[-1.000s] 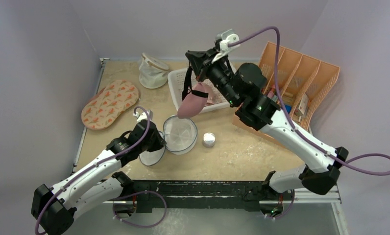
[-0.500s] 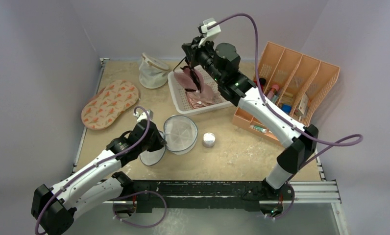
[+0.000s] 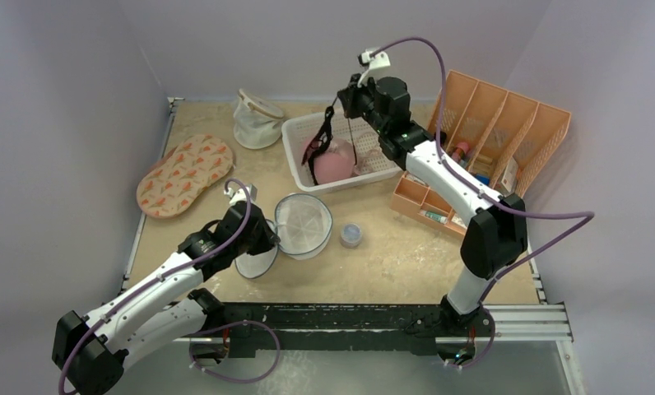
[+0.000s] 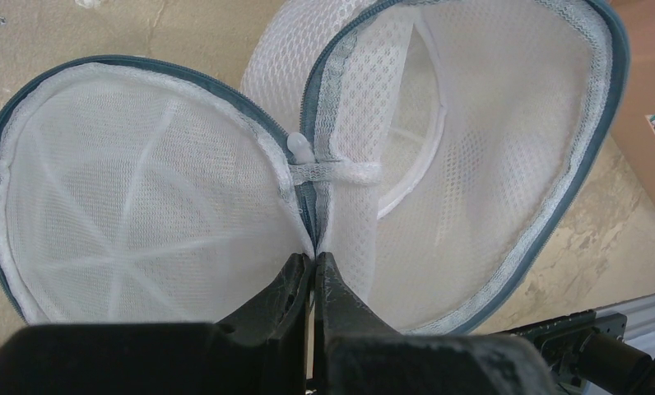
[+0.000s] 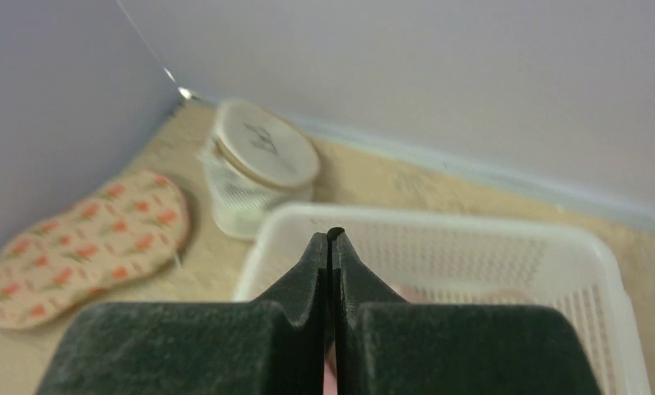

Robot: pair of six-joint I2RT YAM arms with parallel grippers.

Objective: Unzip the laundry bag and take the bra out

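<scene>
The laundry bag [image 3: 303, 224] lies unzipped at the table's middle, its round lid [image 3: 256, 260] folded out to the left. My left gripper [image 3: 262, 239] is shut on the bag's rim at the hinge. In the left wrist view the gripper [image 4: 314, 257] pinches the mesh between lid [image 4: 135, 197] and drum [image 4: 472, 164]; the drum shows no contents. My right gripper [image 3: 346, 97] is shut on a black strap of the pink bra [image 3: 332, 160], whose cups hang into the white basket [image 3: 295, 152]. In the right wrist view the gripper [image 5: 332, 239] is shut above the basket [image 5: 472, 247].
A white mesh pouch with tan rim [image 3: 257, 119] stands at the back left, also in the right wrist view [image 5: 262, 164]. An oval orange-patterned pad [image 3: 184, 174] lies at the left. A small round jar [image 3: 350, 234] sits right of the bag. An orange organizer [image 3: 489, 156] stands at the right.
My right gripper lowered the bra over the white basket, and the cups now hang down into it. The left arm has not moved.
</scene>
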